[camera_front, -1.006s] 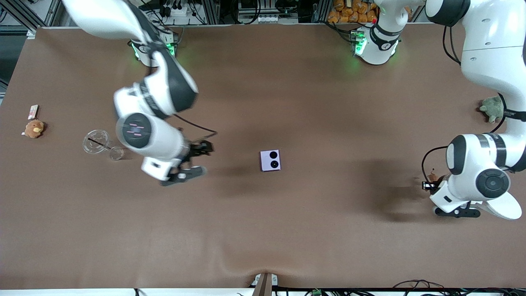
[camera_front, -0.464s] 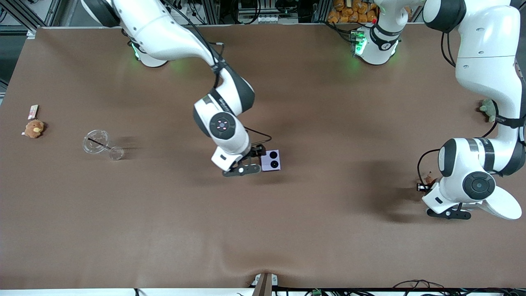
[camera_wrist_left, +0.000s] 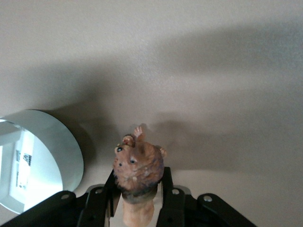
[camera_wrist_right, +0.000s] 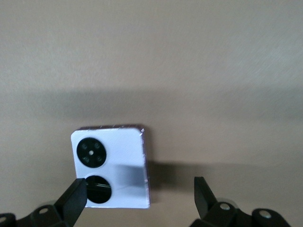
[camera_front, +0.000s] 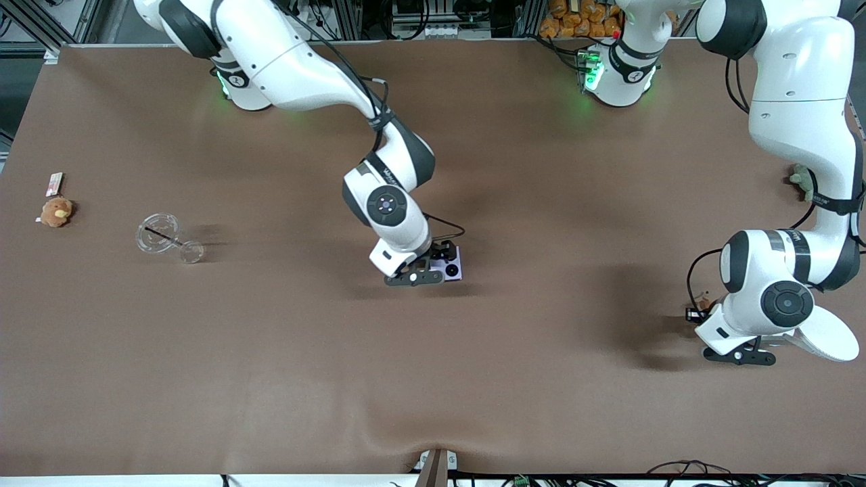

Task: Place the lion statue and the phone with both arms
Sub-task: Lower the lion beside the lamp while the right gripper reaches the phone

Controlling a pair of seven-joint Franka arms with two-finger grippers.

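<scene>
The phone [camera_front: 454,268], a pale lilac square with two black camera circles, lies flat at the table's middle. My right gripper [camera_front: 438,261] hangs low over it, open. In the right wrist view the phone [camera_wrist_right: 111,164] sits close to one of the fingers [camera_wrist_right: 74,197], and the right gripper [camera_wrist_right: 138,197] stands wide with nothing held. The lion statue [camera_wrist_left: 138,171], orange-brown with a darker head, is pinched in my left gripper [camera_wrist_left: 138,198]. From the front camera the lion statue [camera_front: 706,302] shows only as a speck at the left gripper [camera_front: 698,312], low over the table at the left arm's end.
A white round container [camera_front: 829,339] sits beside the left gripper, partly under the arm, and shows as the container [camera_wrist_left: 42,156] in the left wrist view. A green plush turtle [camera_front: 804,180] lies farther back. At the right arm's end are clear glassware [camera_front: 162,237], a brown plush toy [camera_front: 56,212] and a small card [camera_front: 54,182].
My right arm swept from near the glassware to the table's middle and now hangs over the phone. My left gripper, with the lion, shifted a little lower in the front view.
</scene>
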